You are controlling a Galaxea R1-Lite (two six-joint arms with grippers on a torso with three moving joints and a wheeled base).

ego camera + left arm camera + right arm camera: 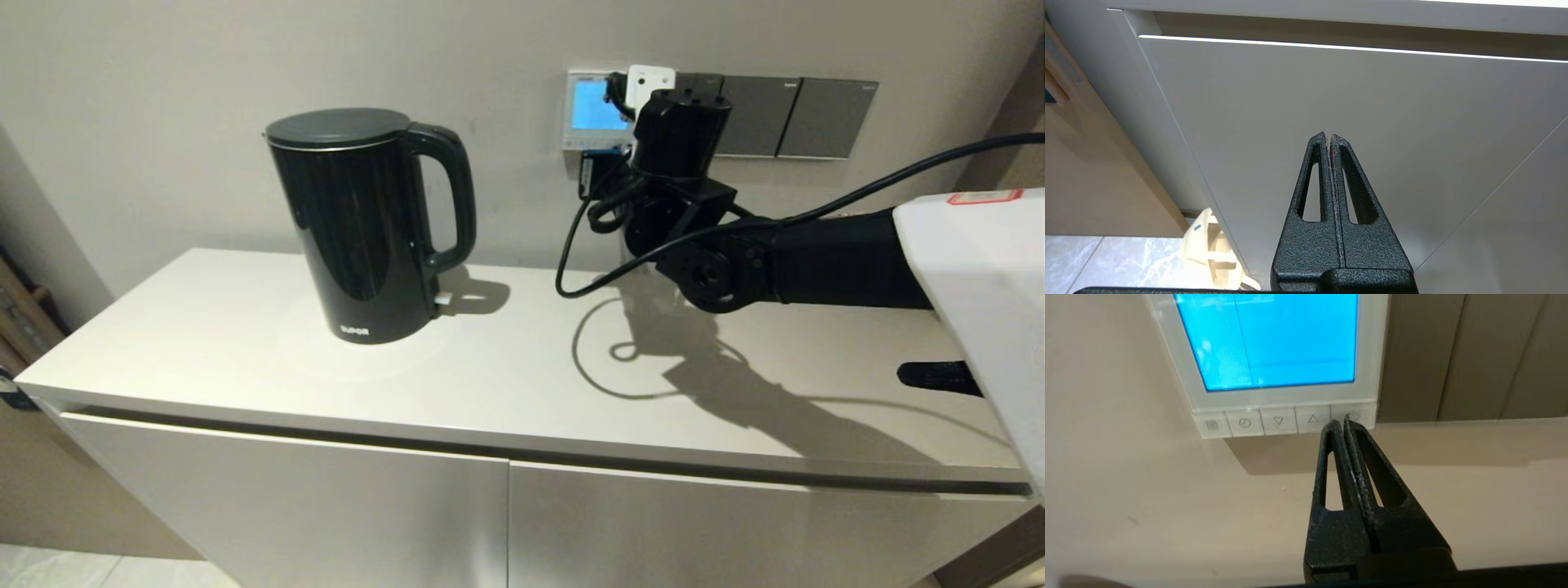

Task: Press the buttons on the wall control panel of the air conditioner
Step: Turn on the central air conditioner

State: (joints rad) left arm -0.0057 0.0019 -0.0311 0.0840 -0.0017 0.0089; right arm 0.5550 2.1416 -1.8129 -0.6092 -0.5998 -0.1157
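Glowing bright blue, the screen (1274, 339) of the wall control panel (1372, 355) is at the top of the right wrist view, with the buttons (1278, 421) in a row of five along the panel's lower edge: a list icon, a clock, a down triangle, an up triangle and one more. The right gripper (1340, 424) has its two black fingers pressed together, gripping nothing, and its tip sits at that last button, the one nearest the dark grey switch plates (1474, 355); whether it touches the button I cannot tell. From the head view the row is mostly hidden behind the arm's wrist, but the panel (589, 110) shows mounted on the beige wall (245, 98) above a white cabinet top (506, 384), the grey plates (796, 118) just beside it. A black electric kettle (363, 224) stands on that top, well apart from the panel. Only the left wrist view shows the left gripper (1329, 136), closed and empty, low before the cabinet door (1331, 94).
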